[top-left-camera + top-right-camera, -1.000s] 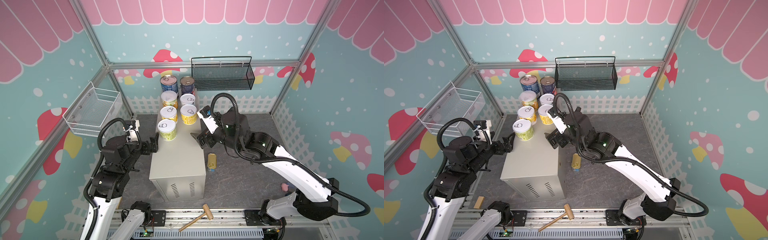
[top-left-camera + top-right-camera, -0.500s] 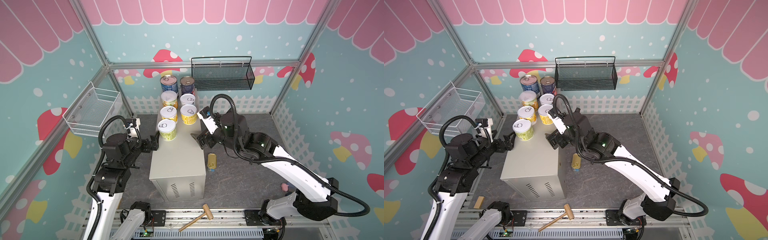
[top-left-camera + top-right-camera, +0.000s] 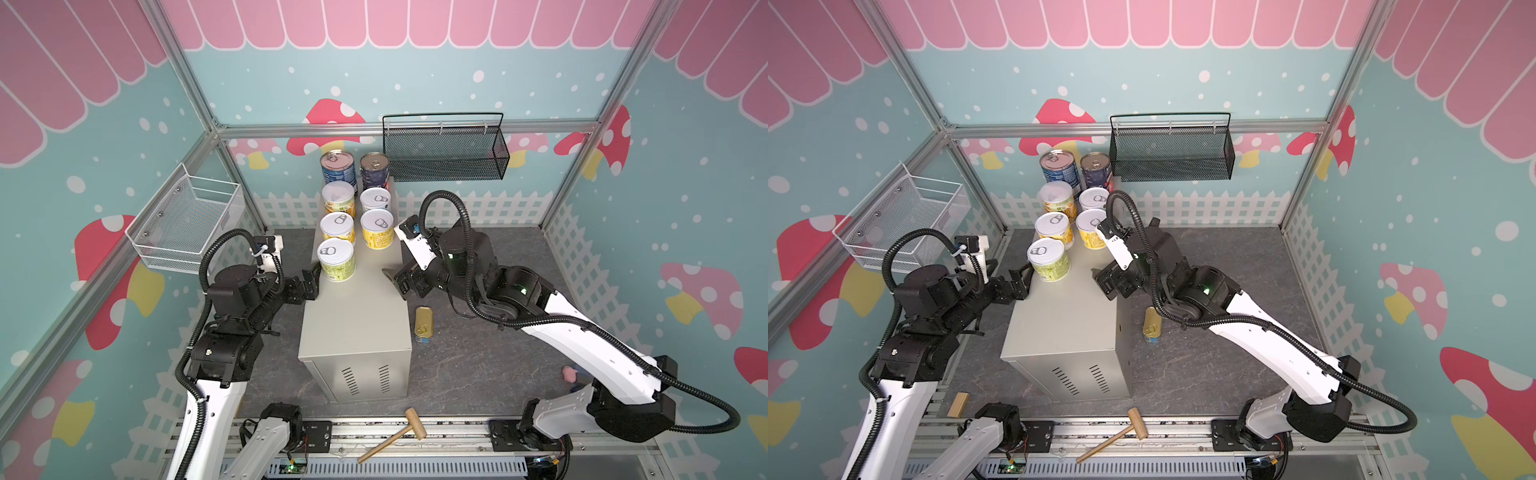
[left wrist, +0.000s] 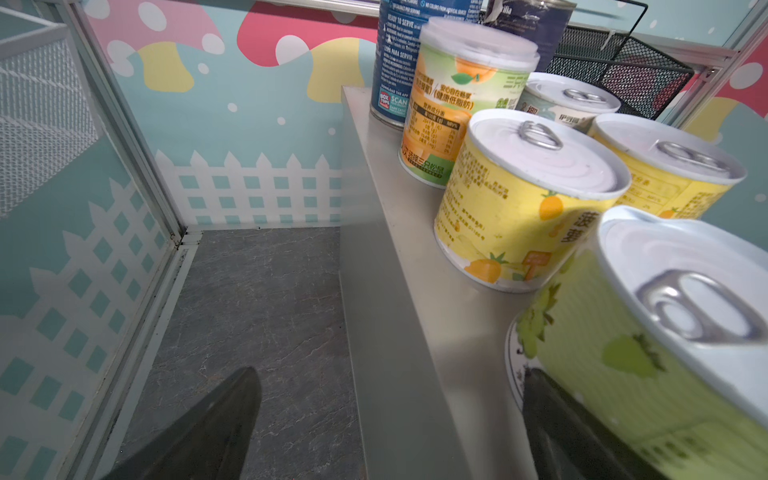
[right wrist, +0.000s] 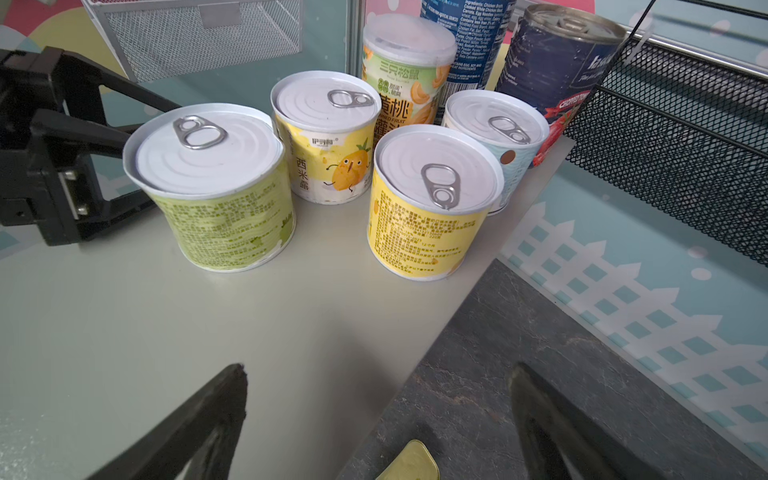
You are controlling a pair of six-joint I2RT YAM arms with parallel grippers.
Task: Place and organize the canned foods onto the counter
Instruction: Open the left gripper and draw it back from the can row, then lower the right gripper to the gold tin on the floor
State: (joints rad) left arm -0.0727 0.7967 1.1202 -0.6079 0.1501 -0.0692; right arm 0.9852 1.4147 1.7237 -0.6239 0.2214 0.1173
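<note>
Canned foods (image 3: 336, 259), seven on surface (image 3: 353, 324): blue tin (image 4: 390, 62) "READY TO SERVE", navy tin (image 5: 552, 62) "CHOPPED"; gold tin (image 3: 424, 324) on floor (image 3: 478, 353) beside. Left fingers (image 4: 208, 428), right fingers (image 5: 208, 424) spread, empty. Green can shifted slightly right since earlier; other tins unmoved.

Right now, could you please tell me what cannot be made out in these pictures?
Right wrist view: the gold tin is cut off by the frame edge; only a corner shows.
Left wrist view: the green can is blurred and cut off; its label is unreadable.
In a top view the right arm hides part of one yellow can.
In a top view the pink thing is too small to identify.
</note>
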